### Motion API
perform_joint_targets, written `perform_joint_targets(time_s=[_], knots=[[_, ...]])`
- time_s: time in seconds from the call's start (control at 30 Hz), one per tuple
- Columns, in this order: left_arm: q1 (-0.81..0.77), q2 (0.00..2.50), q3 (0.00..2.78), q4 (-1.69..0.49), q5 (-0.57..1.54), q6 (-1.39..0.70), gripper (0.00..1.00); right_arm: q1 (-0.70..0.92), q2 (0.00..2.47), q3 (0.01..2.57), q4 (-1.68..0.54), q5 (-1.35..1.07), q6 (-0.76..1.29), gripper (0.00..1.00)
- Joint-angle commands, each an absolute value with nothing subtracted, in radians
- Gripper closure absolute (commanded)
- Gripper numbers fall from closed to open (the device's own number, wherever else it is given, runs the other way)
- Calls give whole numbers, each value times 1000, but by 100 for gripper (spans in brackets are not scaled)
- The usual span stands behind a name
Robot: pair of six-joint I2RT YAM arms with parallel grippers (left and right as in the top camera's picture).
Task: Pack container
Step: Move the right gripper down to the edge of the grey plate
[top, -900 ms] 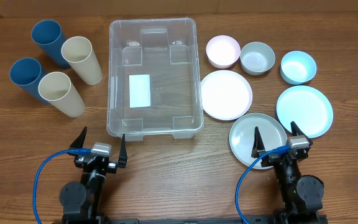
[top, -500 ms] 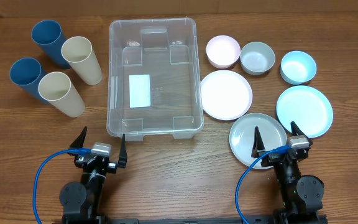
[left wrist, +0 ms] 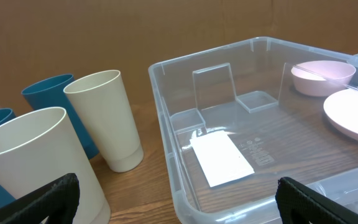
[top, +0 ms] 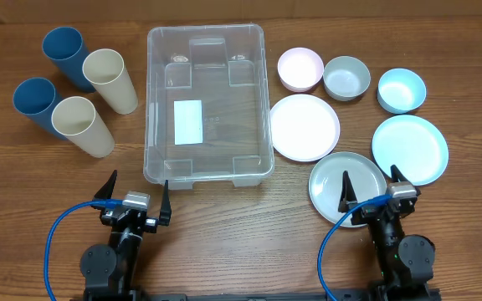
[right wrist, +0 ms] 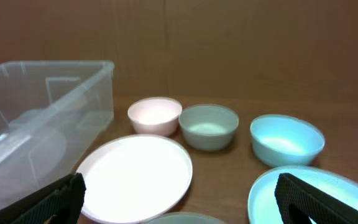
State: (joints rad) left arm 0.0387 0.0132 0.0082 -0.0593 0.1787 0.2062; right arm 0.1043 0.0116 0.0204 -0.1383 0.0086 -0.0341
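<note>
Four cups stand upright at the left of the wooden counter (top: pixel 224 230): two blue cups (top: pixel 64 52) and two cream cups (top: pixel 107 75). At the right, a pink bowl (top: pixel 299 68), grey bowl (top: pixel 346 77) and pale blue bowl (top: pixel 401 89) form a row. Nearer lie a white plate (top: pixel 305 126), pale blue plate (top: pixel 409 149) and grey plate (top: pixel 326 186).

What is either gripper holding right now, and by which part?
Nothing. The left gripper and the right gripper are both open and empty.

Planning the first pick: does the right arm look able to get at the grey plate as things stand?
Probably yes: the grey plate lies uncovered right by the open right pincer, with nothing stacked on it or standing between them.
</note>
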Motion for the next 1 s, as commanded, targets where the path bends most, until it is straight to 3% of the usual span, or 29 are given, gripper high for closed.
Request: perform_joint_targets(time_s=[0.0, 0.13, 0.27, 0.4, 0.57, 0.6, 0.7, 0.87, 0.97], knots=[[33, 4, 5, -59, 176, 205, 0, 98, 7, 142, -211, 26, 27, 0], [33, 4, 5, -59, 176, 205, 0, 98, 142, 363, -359, -2, 27, 0], [33, 4, 5, -59, 176, 205, 0, 98, 540, 693, -643, -24, 54, 0], [33, 4, 5, -59, 176, 205, 0, 98, 989, 1040, -963, -238, 53, 0], [33, 4, 5, -59, 176, 205, 0, 96, 1239, 1071, -1057, -249, 63, 0], [33, 4, 5, -59, 176, 205, 0, 84, 1267, 1071, -1062, -224, 167, 0], [33, 4, 5, -59, 176, 205, 0, -7, 1292, 1071, -1113, -205, 380, 0], [33, 4, 5, -59, 176, 205, 0, -46, 1293, 1066, -1213, -259, 371, 0], [33, 4, 5, -59, 176, 205, 0, -55, 1293, 1028, -1244, -105, 681, 0]])
